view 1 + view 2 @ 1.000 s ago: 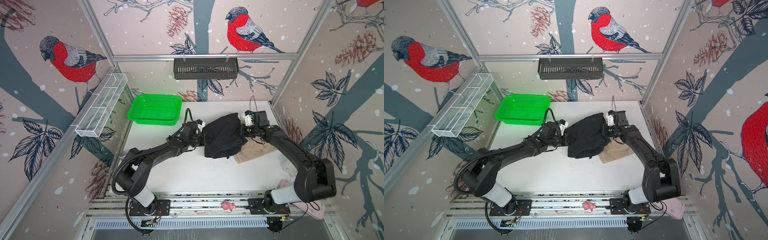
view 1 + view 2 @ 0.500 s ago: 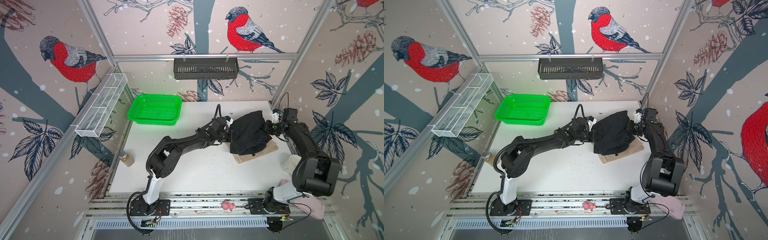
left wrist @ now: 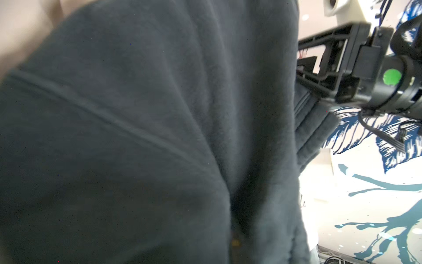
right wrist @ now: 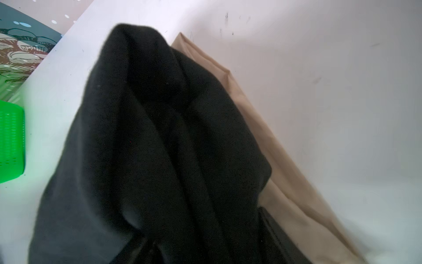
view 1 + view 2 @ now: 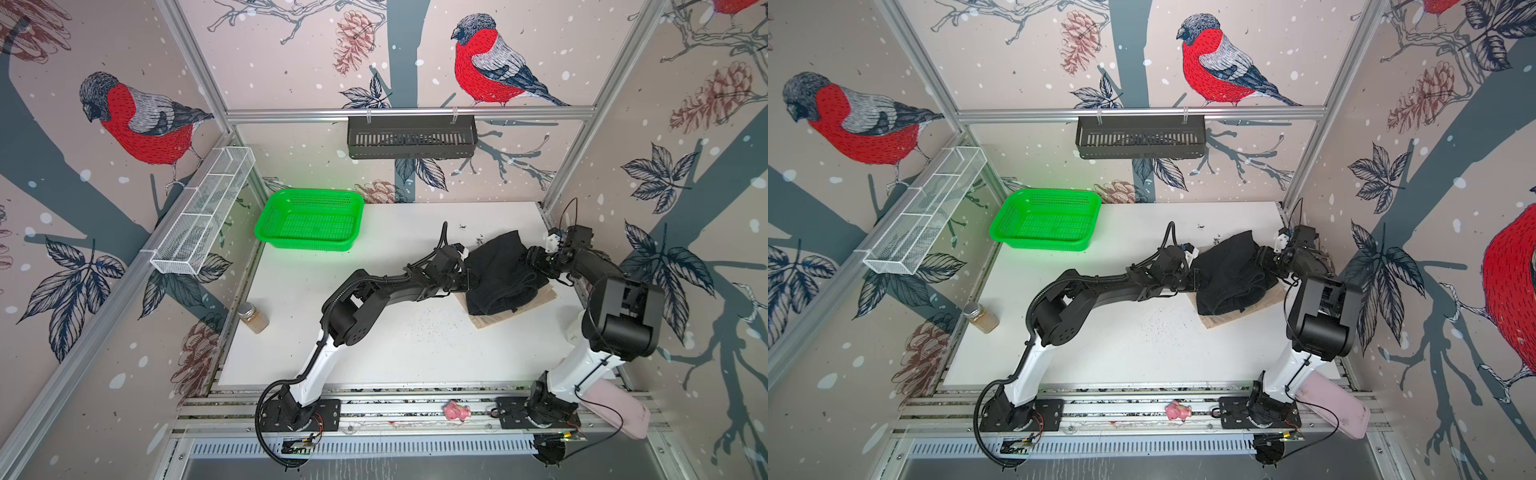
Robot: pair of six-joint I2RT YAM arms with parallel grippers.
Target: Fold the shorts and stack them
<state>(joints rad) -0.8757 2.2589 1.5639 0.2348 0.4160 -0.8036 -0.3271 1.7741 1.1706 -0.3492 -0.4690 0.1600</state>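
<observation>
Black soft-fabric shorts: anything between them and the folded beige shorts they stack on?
Nothing visible. The black soft-fabric shorts lie rumpled directly on the folded beige shorts, whose near edge sticks out beneath. The left gripper and right gripper sit at the black cloth's opposite edges; their grip cannot be told.

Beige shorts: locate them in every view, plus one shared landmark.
In a top view: beige shorts peek from under the black shorts.
In a top view: likewise.
Left wrist: perhaps the blurred tan patch; uncertain.
Right wrist: beside the black shorts.
Shared landmark: black shorts.
</observation>
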